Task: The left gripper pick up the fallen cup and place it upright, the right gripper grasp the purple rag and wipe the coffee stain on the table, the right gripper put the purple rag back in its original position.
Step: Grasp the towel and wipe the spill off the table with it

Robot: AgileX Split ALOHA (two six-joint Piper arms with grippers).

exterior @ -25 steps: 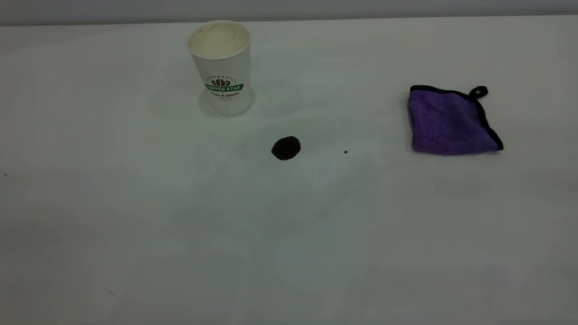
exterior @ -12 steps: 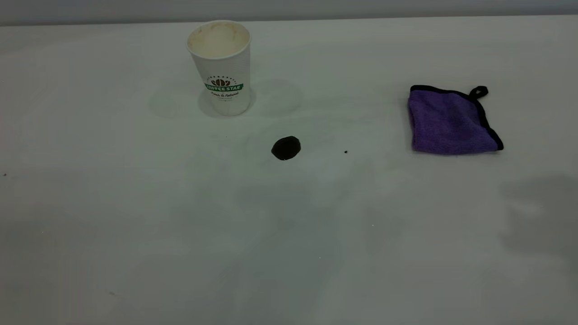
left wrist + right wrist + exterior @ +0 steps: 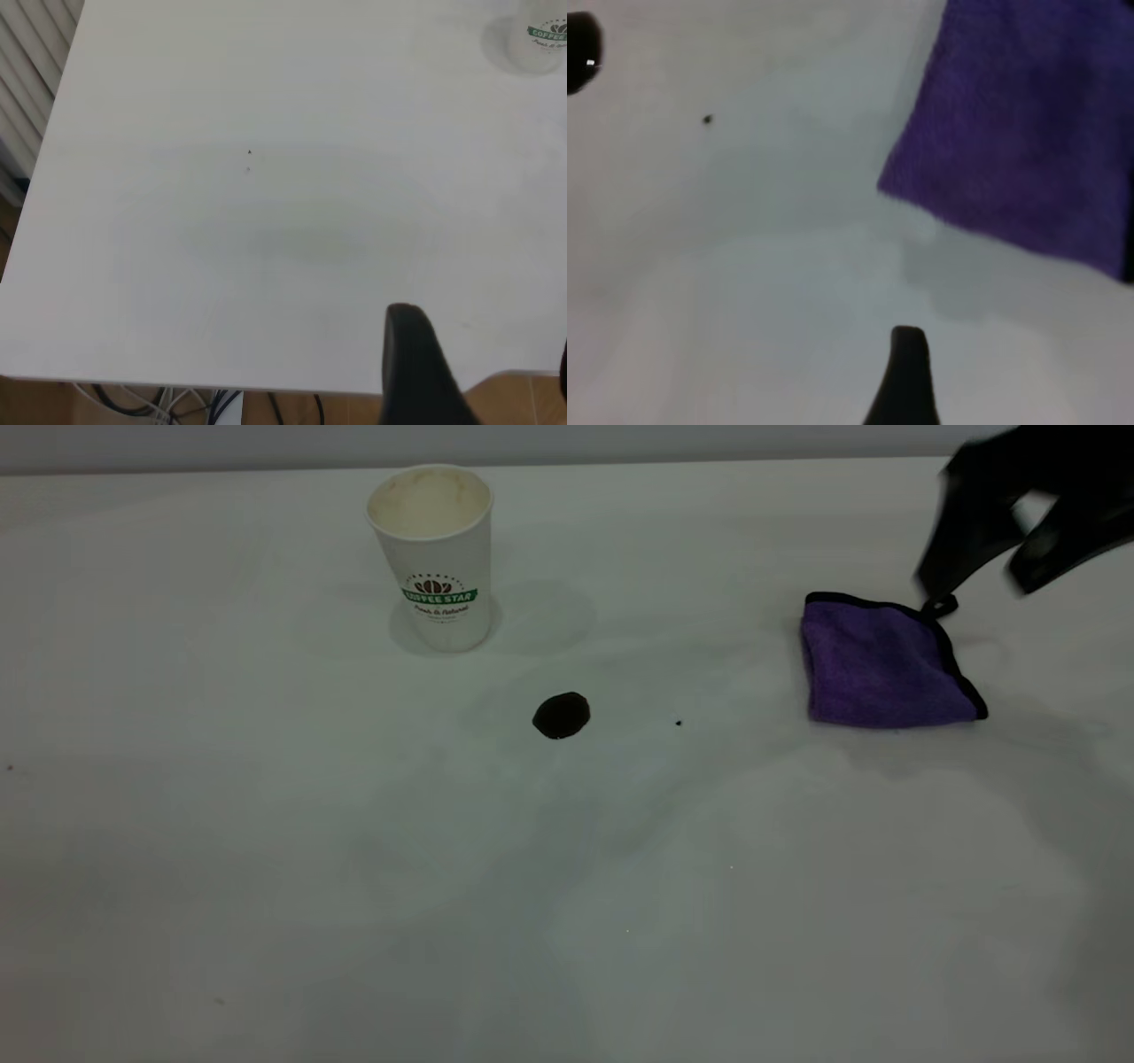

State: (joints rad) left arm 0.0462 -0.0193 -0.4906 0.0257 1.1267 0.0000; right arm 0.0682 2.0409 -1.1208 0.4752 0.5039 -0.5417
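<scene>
1. The near part of the table (image 3: 354, 921) is lying bare and white, with only faint smudges on it.
2. The left gripper (image 3: 416, 372) is not showing in the outside view. In its own wrist view one dark finger is showing over a table edge, with the cup far off in a corner of that picture. I cannot tell if it is open or shut. It is looking idle.
3. A bit farther in, near the middle, the coffee stain (image 3: 561, 716) is sitting dark and round. A tiny black speck (image 3: 679, 724) is lying a little to its right. Nothing is touching the stain, so I think no wiping is done yet.
4. To the right of the stain, well apart from it, the purple rag (image 3: 886, 662) is lying folded and flat on the table. Its small black loop is sticking out at the far right corner.
5. The right gripper (image 3: 1010, 558) is hanging just past the rag's far right corner, close to the loop. Its two dark fingers are spread apart and holding nothing.
6. Far on the left, the cup (image 3: 434, 558) is standing upright with its mouth up. So the first job looks done.
7. What is left, I think: grabbing the rag, rubbing the stain away, and putting the rag back on the right.
</scene>
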